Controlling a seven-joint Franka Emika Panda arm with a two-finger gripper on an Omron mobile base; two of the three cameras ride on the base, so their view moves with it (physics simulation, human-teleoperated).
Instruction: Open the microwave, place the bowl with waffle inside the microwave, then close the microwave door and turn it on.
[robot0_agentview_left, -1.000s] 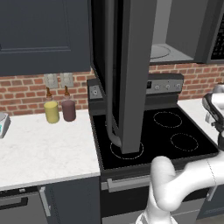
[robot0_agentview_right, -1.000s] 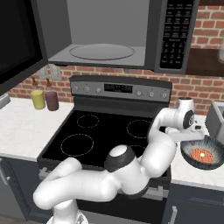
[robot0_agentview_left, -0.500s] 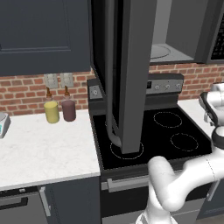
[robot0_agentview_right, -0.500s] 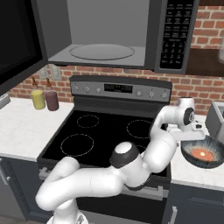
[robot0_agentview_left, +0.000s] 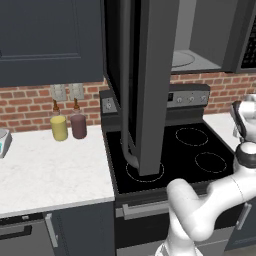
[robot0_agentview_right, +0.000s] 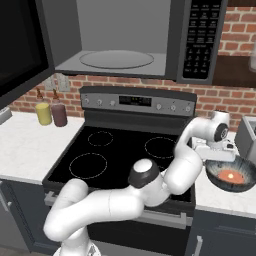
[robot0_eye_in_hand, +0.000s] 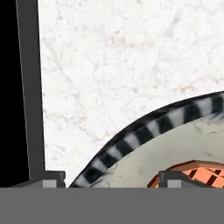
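Observation:
The microwave hangs above the stove with its pale cavity and glass turntable exposed. The microwave door is swung fully out, its tubular handle hanging over the cooktop. The grey bowl with the orange-brown waffle rests on the counter right of the stove. My gripper points down at the bowl's left rim. In the hand view the gripper is open, and the striped rim passes between the tips, one outside on the counter and one inside by the waffle.
The black cooktop lies left of the bowl. A yellow jar and a maroon jar stand by the brick wall on the left counter. A grey box sits just behind the bowl at the right edge.
My hand has shifted to the right, coming over the bowl's left rim. The bowl and the microwave door have not moved.

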